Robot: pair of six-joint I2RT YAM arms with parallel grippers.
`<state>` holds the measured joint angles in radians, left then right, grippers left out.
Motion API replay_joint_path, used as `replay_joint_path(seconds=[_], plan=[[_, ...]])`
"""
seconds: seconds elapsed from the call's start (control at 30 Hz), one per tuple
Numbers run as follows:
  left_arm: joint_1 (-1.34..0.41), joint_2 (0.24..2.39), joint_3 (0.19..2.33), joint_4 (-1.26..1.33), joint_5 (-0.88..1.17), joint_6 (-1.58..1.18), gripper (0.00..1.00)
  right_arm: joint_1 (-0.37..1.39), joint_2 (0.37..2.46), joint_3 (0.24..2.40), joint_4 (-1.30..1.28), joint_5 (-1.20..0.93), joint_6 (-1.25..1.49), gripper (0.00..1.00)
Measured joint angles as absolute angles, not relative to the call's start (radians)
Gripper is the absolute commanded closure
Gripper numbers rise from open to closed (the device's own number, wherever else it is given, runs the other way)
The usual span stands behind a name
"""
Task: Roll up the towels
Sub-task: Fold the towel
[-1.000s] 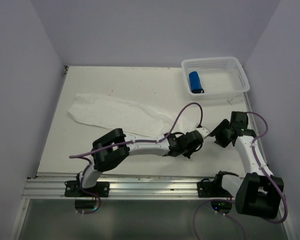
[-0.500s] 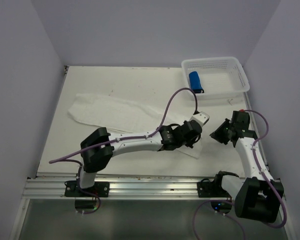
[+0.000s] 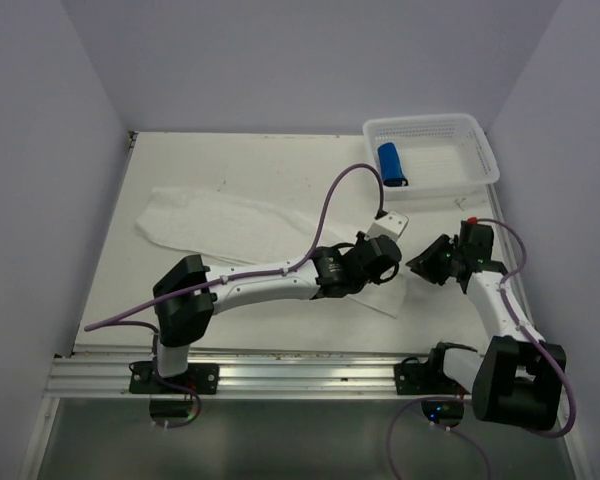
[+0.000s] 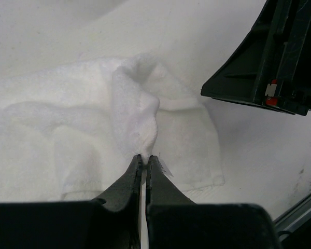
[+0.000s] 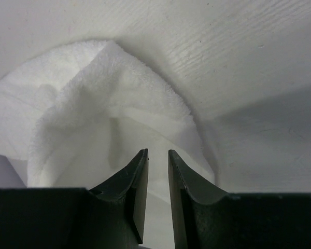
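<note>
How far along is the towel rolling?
Done: the blue towel sits rolled in the basket. In hand: the left gripper pinches a raised fold of the white towel near its right end; the right gripper is at that end, jaws slightly apart, grip unclear. Left: the white towel lies mostly flat, no roll formed.

Scanning all three views: no text, label, brand or number legible anywhere. White towel (image 3: 220, 225): plain weave, no lettering. Blue towel (image 3: 391, 163): no marking legible. Basket (image 3: 420, 121): perforated plastic, no brand legible.
</note>
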<state>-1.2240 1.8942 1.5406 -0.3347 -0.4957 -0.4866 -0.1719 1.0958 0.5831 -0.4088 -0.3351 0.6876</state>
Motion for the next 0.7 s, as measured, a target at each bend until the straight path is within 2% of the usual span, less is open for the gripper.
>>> replay_joint_path(seconds=[0.27,0.43,0.7], plan=[[-1.224,1.894,1.552,-0.365,-0.582,-0.478,1.0,-0.08,1.203,0.627,-0.359,-0.35,0.688,0.75],[-1.221,1.894,1.552,-0.372,-0.603,-0.475,1.0,0.035,1.244,0.655,-0.335,-0.327,0.693,0.85],[-1.204,1.894,1.554,-0.375,-0.609,-0.459,1.0,0.083,1.219,0.565,-0.237,-0.296,0.785,0.95]])
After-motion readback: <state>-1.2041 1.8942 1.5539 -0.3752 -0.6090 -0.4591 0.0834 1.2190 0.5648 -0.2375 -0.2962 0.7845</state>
